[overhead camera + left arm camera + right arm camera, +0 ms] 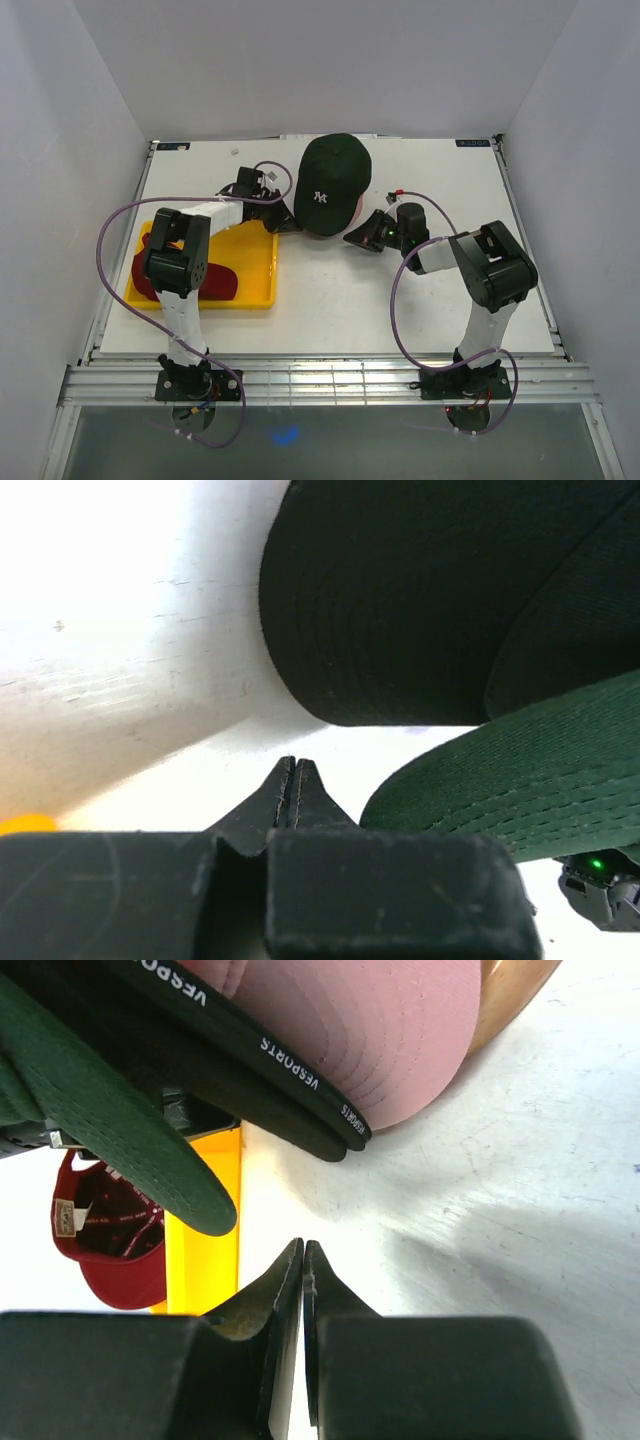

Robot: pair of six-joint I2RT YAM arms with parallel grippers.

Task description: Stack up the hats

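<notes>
My left jaws are pressed together, the tips meeting in a thin seam, and they grip nothing. My right jaws are closed to a hairline slit, also with nothing between them.

The hats are stacked between the two pairs of jaws. The green cap (333,183) with its white emblem sits on top, its crown domed and its brim pointing toward my bases. Ahead of and above my left jaws hangs a black brim (400,600), smooth-edged and ringed with rows of stitching. The green brim (520,770) curves in just to the right of those tips, a woven cloth with the same parallel stitch lines. A strip of bare white table (130,680), faintly scratched, separates the left tips from the black edge, and more open surface lies to the left.

Above my right jaws the brims overlap. The green one is at the left, nearest the tips. Next come the black brims (250,1070), printed "VESPORTS" along their rims, and then a pink stitched underside (400,1030). The wooden stand (515,985) shows past these at the far right. Open table lies ahead and to the right of these jaws. Ahead-left rises the glossy wall of the yellow tray (205,1220). Beyond that wall the red cap (110,1250) lies inside-up, a label showing in its lining.
</notes>
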